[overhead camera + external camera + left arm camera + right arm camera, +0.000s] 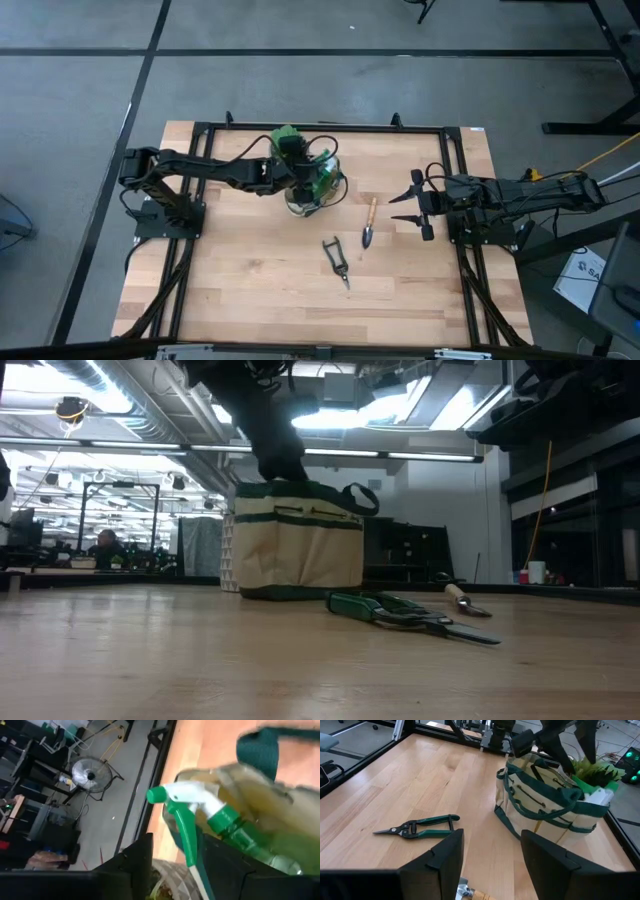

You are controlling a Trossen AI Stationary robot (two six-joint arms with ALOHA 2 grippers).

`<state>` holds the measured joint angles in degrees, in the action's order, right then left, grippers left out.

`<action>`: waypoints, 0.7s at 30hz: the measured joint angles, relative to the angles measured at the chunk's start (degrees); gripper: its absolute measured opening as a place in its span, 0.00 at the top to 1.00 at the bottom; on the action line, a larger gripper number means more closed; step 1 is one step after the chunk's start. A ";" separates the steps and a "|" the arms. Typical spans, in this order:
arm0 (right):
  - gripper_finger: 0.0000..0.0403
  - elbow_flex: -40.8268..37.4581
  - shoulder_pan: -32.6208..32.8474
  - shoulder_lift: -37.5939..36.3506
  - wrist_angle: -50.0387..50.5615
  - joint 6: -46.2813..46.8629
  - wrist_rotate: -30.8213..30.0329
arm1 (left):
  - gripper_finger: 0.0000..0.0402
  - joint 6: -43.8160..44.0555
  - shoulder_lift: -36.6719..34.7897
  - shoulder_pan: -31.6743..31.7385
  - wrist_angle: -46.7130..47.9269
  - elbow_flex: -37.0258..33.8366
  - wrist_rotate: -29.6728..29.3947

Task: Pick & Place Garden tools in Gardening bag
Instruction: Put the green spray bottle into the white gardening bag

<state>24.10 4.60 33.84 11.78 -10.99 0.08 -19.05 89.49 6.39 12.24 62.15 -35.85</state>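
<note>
Left claw: the left gripper [312, 180] hangs over the gardening bag [322, 193], opening around the spray bottle [318, 178]; I judge it is lowering the bottle in nozzle-up so it drops between the walls.
Right claw: the right gripper [408, 204] waits at the table's 3 o'clock side, fingers spread apart and empty.

High view
- Bag: just above table centre, towards 12 o'clock, the left arm reaching in from 9 o'clock.
- Trowel [370, 226]: at 4 o'clock of the bag, near it, blade towards 6 o'clock.
- Pruning shears [336, 260]: at 6 o'clock of the bag, apart from the trowel; both not yet bagged.

Low view
- Bag [296, 540]: upright, the dark arm coming down into its mouth.
- Shears [410, 614]: flat on the wood at its 4 o'clock; trowel [464, 600] just behind.

Left wrist view
- Bottle [215, 817]: white and green trigger head between the dark fingers [135, 865], canvas rim right behind it.

Right wrist view
- Gripper [490, 862]: fingers parted, shears [417, 827] at 10 o'clock, bag [547, 802] at 1 o'clock.
- Handle: a wooden end shows just under the fingers, probably the trowel's, a likely next pick.
</note>
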 joint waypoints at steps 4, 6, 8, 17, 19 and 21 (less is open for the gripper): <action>0.50 0.00 -0.01 -0.01 -0.01 -0.01 0.00 | 0.57 -0.02 -0.61 -0.69 0.02 1.23 2.09; 0.50 0.00 -0.01 -0.01 -0.01 -0.01 0.00 | 0.57 -0.04 -0.61 -0.93 -0.03 1.93 2.29; 0.50 0.00 -0.02 0.01 0.01 0.01 0.00 | 0.57 -0.09 -0.61 -1.19 0.10 2.69 2.57; 0.50 0.00 0.00 -0.01 -0.01 0.00 0.00 | 0.58 -0.11 -0.63 -1.17 0.05 3.80 9.51; 0.50 0.00 0.00 0.01 -0.01 0.01 0.00 | 0.58 -0.09 -0.43 -0.95 0.01 3.80 9.48; 0.50 0.00 0.00 0.01 0.02 0.00 0.00 | 0.58 0.47 -0.28 -0.55 0.14 3.80 10.16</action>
<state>24.10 4.60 33.85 11.79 -10.98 0.08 -18.58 89.21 5.84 12.38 65.95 -25.68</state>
